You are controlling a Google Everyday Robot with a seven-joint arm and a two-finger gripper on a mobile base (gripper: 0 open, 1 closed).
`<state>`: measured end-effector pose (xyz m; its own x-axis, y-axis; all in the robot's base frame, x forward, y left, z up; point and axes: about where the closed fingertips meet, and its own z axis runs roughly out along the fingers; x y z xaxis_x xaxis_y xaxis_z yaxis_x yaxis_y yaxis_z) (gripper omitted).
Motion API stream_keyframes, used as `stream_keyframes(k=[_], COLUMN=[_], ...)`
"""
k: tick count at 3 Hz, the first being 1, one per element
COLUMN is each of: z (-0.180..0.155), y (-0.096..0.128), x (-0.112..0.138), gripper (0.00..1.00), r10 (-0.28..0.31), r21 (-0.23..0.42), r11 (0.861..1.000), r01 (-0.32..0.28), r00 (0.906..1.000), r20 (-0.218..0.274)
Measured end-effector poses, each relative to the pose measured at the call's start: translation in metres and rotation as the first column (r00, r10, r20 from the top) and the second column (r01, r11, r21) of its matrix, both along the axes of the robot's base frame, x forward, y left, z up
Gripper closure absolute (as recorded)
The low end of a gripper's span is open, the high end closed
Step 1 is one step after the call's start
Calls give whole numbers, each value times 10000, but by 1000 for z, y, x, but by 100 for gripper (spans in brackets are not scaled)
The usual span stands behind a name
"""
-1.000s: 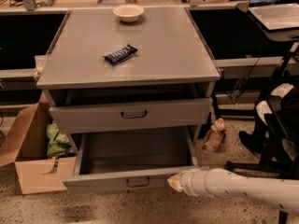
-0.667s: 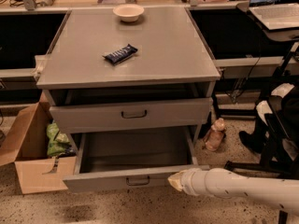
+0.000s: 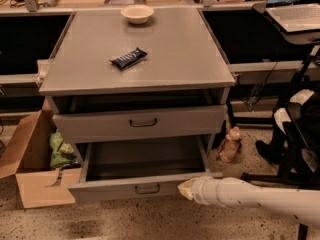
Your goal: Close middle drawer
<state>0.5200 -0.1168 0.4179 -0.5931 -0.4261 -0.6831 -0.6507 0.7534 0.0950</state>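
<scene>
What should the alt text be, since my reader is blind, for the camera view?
The robot's gripper sits at the right end of the front of the pulled-out middle drawer of a grey cabinet. On the cabinet top lie a dark snack bar and a white bowl; a cardboard box stands on the floor beside it.

Speckled floor (image 3: 150, 220), cardboard box (image 3: 37, 190) left

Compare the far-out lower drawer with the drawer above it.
The middle drawer is pulled far out, inside exposed; the upper drawer barely protrudes. The middle drawer's front is low; the upper drawer's is much taller. The tool sits by the end of the middle drawer's front, not the upper drawer. Both are grey with dark bar handles.
</scene>
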Motion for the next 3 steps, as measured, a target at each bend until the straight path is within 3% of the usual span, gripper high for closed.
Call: stream_keyframes(k=[3], z=[1], y=[5], x=[21], gripper=[100], r10=[-22], r21=[72], r11=[10000], r01=[20], r00=[9994], r20=[338])
